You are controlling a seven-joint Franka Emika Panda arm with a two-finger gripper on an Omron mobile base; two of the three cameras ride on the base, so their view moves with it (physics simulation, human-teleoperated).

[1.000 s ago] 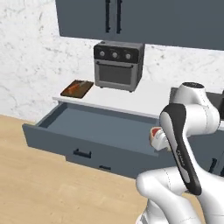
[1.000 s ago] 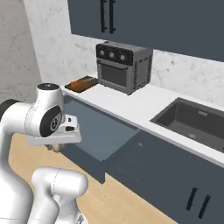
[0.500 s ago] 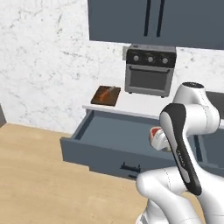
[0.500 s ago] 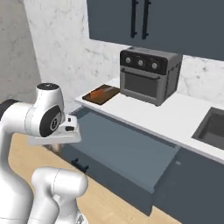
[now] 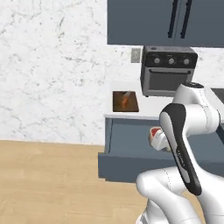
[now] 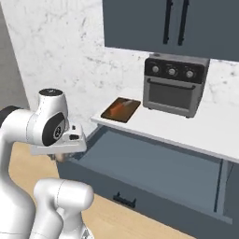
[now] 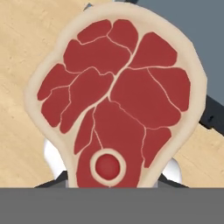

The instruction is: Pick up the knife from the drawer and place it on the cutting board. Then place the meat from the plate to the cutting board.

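Item 1, nearest: gripper (image 5: 158, 136), carried low at the arm's front, above the open drawer. Fingers clamped on the meat (image 7: 114, 94); the hand view looks straight onto its red face and pale fat rim, the slab hanging off the fingertips over wood floor and a drawer corner. Risk, judged: the grip takes one edge of a broad slab, so a quick swing or a jolt from the base may let it pivot or slip out, and it would fall into the drawer or onto the floor.

Item 2: drawer (image 6: 154, 163), slate-blue, pulled fully out beneath the counter edge, floor bare where seen. Risk, judged: it juts between the arm and the counter; a low path toward the board may clip its front or side wall.

Item 3: cutting board (image 6: 121, 109), dark brown, flat on the white counter near its left end, well apart from the gripper. The knife (image 5: 125, 98), orange-handled, already lies on it, roughly along the board's length. Risk, judged: little bare board remains beside it, so a careless drop may land the meat on the knife or half off the edge.

Item 4, farthest: toaster oven (image 6: 173, 85), just right of the board. Risk, judged: an overshoot rightward would meet its side.
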